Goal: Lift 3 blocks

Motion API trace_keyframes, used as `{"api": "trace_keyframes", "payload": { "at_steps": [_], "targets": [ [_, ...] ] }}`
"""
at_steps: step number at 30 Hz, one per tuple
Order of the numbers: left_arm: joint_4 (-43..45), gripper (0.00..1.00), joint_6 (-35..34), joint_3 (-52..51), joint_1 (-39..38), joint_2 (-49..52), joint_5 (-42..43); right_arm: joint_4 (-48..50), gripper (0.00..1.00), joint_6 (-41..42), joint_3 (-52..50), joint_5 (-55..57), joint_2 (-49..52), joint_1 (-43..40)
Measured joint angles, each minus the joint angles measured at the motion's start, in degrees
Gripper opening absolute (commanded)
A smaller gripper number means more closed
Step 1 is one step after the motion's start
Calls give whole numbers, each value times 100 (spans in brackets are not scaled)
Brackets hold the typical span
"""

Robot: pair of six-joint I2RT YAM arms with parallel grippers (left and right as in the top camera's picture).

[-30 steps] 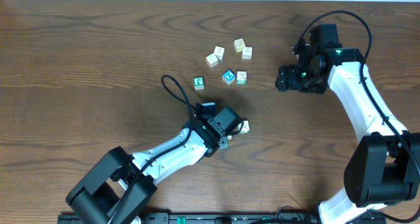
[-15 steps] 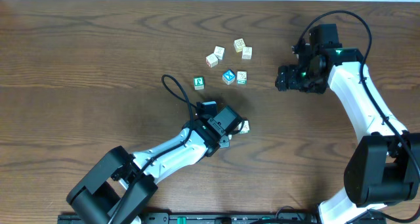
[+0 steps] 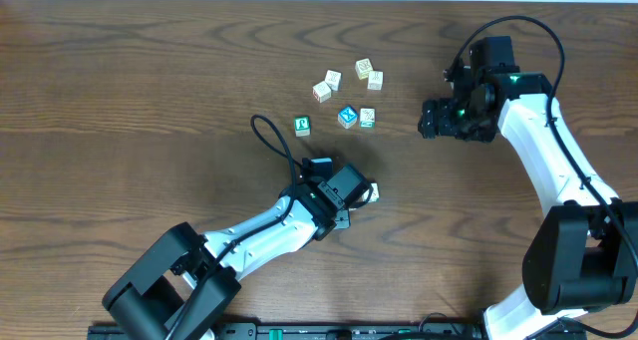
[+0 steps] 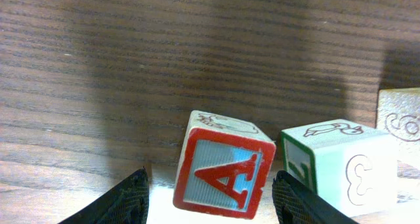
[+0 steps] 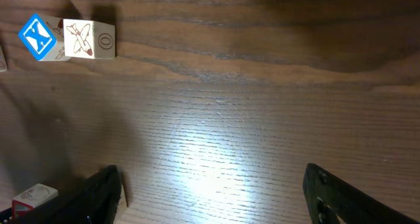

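**Near zone.** The left gripper is released: its jaws straddle the red A block without clamping, and a gap shows on the left side. The block sits tilted on the table. Just right of it stands the green-marked block, then the cream block at the frame edge.

All 3 appear to be light, rigid wood with smooth flat faces. Take each on 2 opposite faces, centred. A tilted cube is likely to twist out of a corner grip.

Legible: a red "A"; an outlined "3".

**Far zone.** The right gripper is spread wide and empty. Beyond it, a blue X block stands just beside an aeroplane block marked "O".
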Motion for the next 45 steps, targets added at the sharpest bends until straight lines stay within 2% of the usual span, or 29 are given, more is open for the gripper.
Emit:
{"api": "trace_keyframes", "payload": {
  "at_steps": [6, 13, 15, 17, 21, 24, 27, 29, 32, 34, 37, 38, 39, 40, 41, 42, 43, 45],
  "targets": [
    [-61, 61, 2, 0, 0, 0, 0, 0, 86, -20, 0, 2, 0, 0],
    [-605, 61, 4, 0, 0, -20, 0, 2, 84, -20, 0, 2, 0, 0],
    [-798, 61, 2, 0, 0, -129, -2, 4, 63, -22, -4, 2, 0, 0],
    [-942, 61, 2, -2, 0, -372, 0, 13, 49, -31, -24, 7, 0, 0],
    [-1034, 61, 2, 0, 0, -1080, 0, 22, 42, -57, -190, 17, 0, 0],
    [-1023, 61, 4, 0, 0, -1534, -2, 17, 20, -81, -330, 17, 0, 0],
    [-1008, 61, 52, 0, 0, -1814, -2, 17, 7, -68, -372, 13, 0, 0],
    [-949, 61, 212, 0, 0, -1891, -24, 15, 2, -20, -378, -7, 0, 0],
    [-800, 62, 691, 0, 2, -1904, -114, -20, 1, 28, -413, -59, 0, 0],
    [-754, 80, 1182, 0, 0, -1906, -214, -15, 1, 31, -503, -94, 0, 0],
    [-699, 82, 1690, 0, -2, -1904, -490, 101, 1, 35, -778, -153, 0, 9],
    [-675, 70, 1777, 0, 2, -1904, -592, 184, 1, 39, -920, -184, 0, 24],
    [-649, 49, 1853, 0, 26, -1906, -691, 271, 1, 46, -1054, -216, 0, 46],
    [-643, 33, 1928, 0, 57, -1904, -765, 369, 1, 50, -1209, -282, 0, 68],
    [-638, 22, 1976, 0, 116, -1904, -817, 433, 1, 52, -1320, -310, 0, 103],
    [-640, 13, 2039, 0, 199, -1904, -868, 533, 1, 52, -1462, -374, 0, 151],
    [-640, 9, 2070, 0, 269, -1902, -901, 592, 1, 52, -1563, -415, 0, 192],
    [-638, 8, 2100, 0, 461, -1875, -955, 682, 1, 52, -1738, -494, 0, 280]
  ]
}}
